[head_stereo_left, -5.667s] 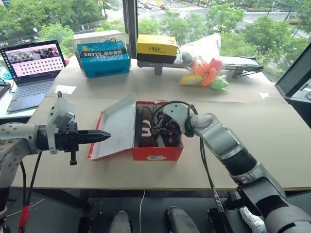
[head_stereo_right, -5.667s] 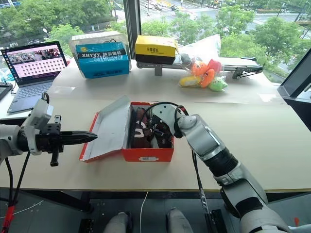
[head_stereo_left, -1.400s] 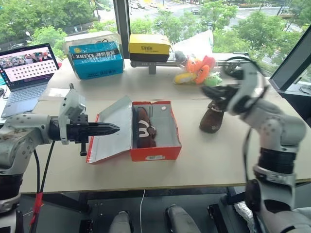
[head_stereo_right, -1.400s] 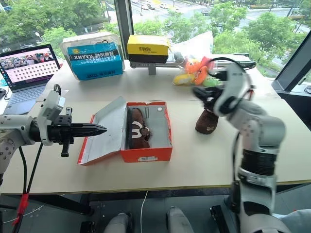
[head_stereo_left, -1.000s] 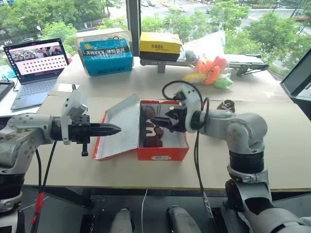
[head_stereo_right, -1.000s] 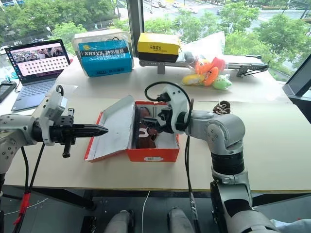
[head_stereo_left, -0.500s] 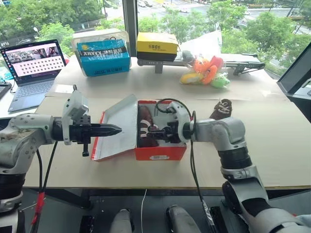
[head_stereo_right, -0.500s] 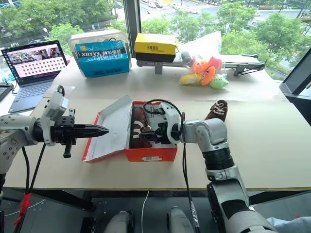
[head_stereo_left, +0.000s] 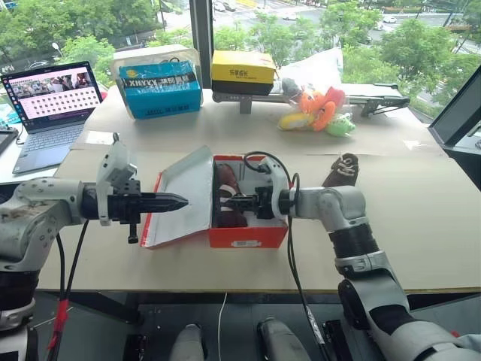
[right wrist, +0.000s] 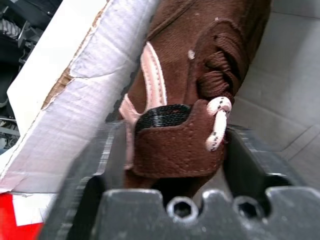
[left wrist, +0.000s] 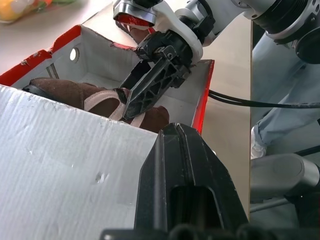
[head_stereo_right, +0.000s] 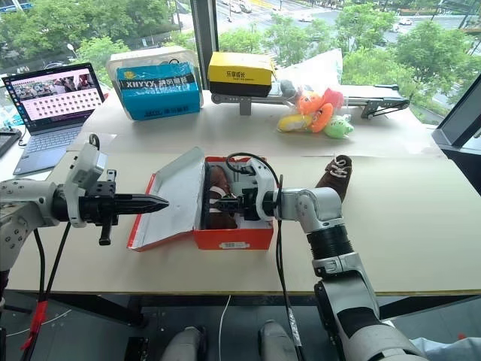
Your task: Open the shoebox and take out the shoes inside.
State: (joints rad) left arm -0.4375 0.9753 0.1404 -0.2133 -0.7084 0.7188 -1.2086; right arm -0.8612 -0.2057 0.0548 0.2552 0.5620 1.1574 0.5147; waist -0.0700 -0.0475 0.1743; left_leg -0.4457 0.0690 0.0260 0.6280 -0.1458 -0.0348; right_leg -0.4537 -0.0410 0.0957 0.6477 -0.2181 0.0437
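The red shoebox [head_stereo_left: 248, 239] lies open mid-table, its lid [head_stereo_left: 184, 195] folded out flat to the left. One dark brown shoe [head_stereo_left: 225, 197] with white markings lies inside along the left wall. A second shoe [head_stereo_left: 342, 170] rests on the table to the right of the box. My right gripper [head_stereo_left: 231, 203] reaches into the box, and its fingers [right wrist: 100, 155] press on both sides of the shoe [right wrist: 200, 60] inside. My left gripper [head_stereo_left: 179, 201] is shut and empty. It hovers level over the lid, pointing at the box.
At the back of the table stand a blue box [head_stereo_left: 160, 89], a yellow-and-black box [head_stereo_left: 243, 72] and bright plush toys [head_stereo_left: 319, 111]. An open laptop [head_stereo_left: 52, 105] sits at the far left. Bare tabletop lies in front and right of the shoebox.
My right gripper has sunk deeper into the box and its jaws have closed in on the shoe there. The left arm has kept still.
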